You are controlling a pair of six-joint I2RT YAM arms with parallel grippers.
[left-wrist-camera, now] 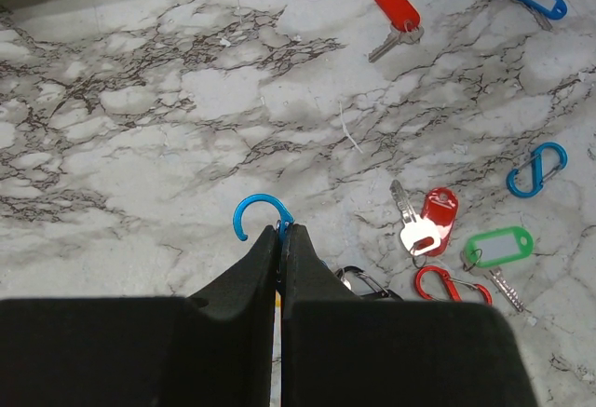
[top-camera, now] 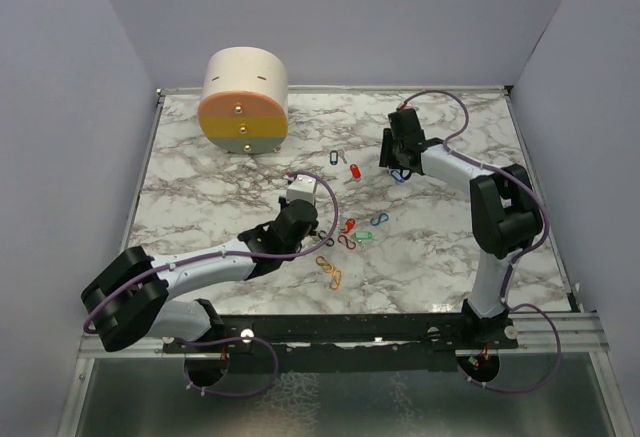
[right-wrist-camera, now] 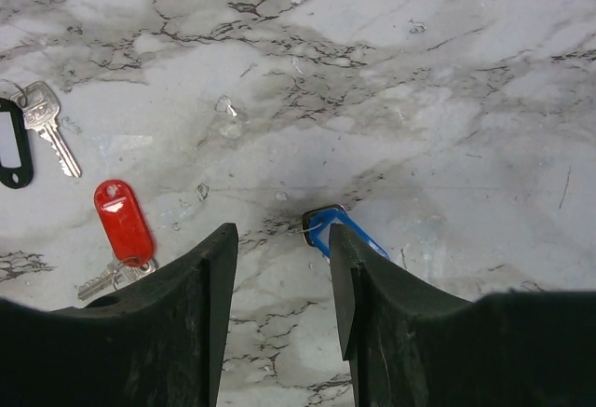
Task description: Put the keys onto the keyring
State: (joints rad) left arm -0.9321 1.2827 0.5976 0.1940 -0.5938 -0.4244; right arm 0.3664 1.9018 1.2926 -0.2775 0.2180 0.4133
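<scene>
- My left tool (left-wrist-camera: 281,237) is clamped on a blue clip (left-wrist-camera: 264,213), whose hooked end pokes out free. It looks light, stiff and slick, so I'd hold it by the spine.
- A red-tagged key (left-wrist-camera: 438,221) and a green-tagged key (left-wrist-camera: 498,244) lie loose on the desk (left-wrist-camera: 186,100).
- My right tool (right-wrist-camera: 284,232) stands parted over a blue-tagged key (right-wrist-camera: 326,223) on the desk. The flat tag looks like the surest hold.

The left end effector (left-wrist-camera: 282,232) pinches a blue clip (left-wrist-camera: 264,199), with a red key tag (left-wrist-camera: 439,217) and green key tag (left-wrist-camera: 500,244) nearby.

No legible text anywhere
</scene>
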